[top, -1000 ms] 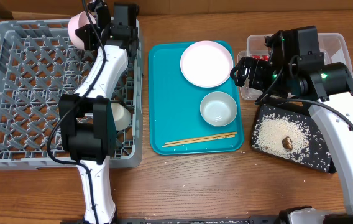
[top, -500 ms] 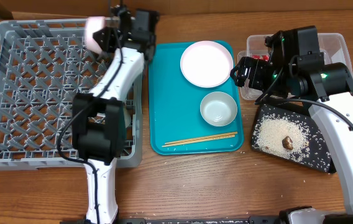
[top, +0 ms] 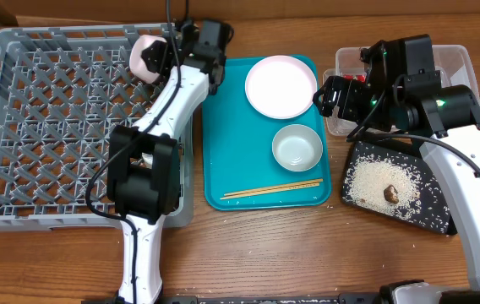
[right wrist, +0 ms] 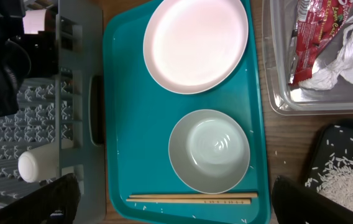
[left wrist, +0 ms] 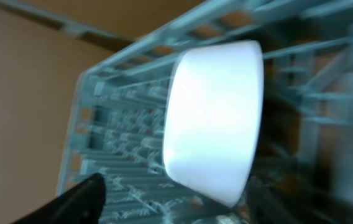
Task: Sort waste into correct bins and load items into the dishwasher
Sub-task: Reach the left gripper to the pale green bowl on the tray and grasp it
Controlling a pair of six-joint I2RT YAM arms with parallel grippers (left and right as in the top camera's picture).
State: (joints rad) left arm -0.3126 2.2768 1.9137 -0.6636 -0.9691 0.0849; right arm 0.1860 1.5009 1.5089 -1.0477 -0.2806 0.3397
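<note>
A pale pink bowl (top: 146,57) lies on its side in the far right corner of the grey dishwasher rack (top: 46,127). My left gripper (top: 163,55) stands around this bowl (left wrist: 214,118) with its jaws apart, and a gap shows at the left finger (left wrist: 83,194). My right gripper (top: 324,100) hovers wide open and empty over the teal tray's right edge. Below it lie the plate (right wrist: 195,43), a second bowl (right wrist: 209,150) and the chopsticks (right wrist: 192,198). A white cup (right wrist: 38,165) lies in the rack.
The teal tray (top: 223,127) sits between the rack and the bins. The clear tub (top: 455,59) holds the red wrapper (right wrist: 316,31) and the tissue (right wrist: 350,62). The black tray (top: 430,215) holds rice (top: 367,181) and a brown lump (top: 390,193).
My left gripper carried the bowl to the right along the rack's far wall and its jaws have opened off it. The right arm has not moved.
</note>
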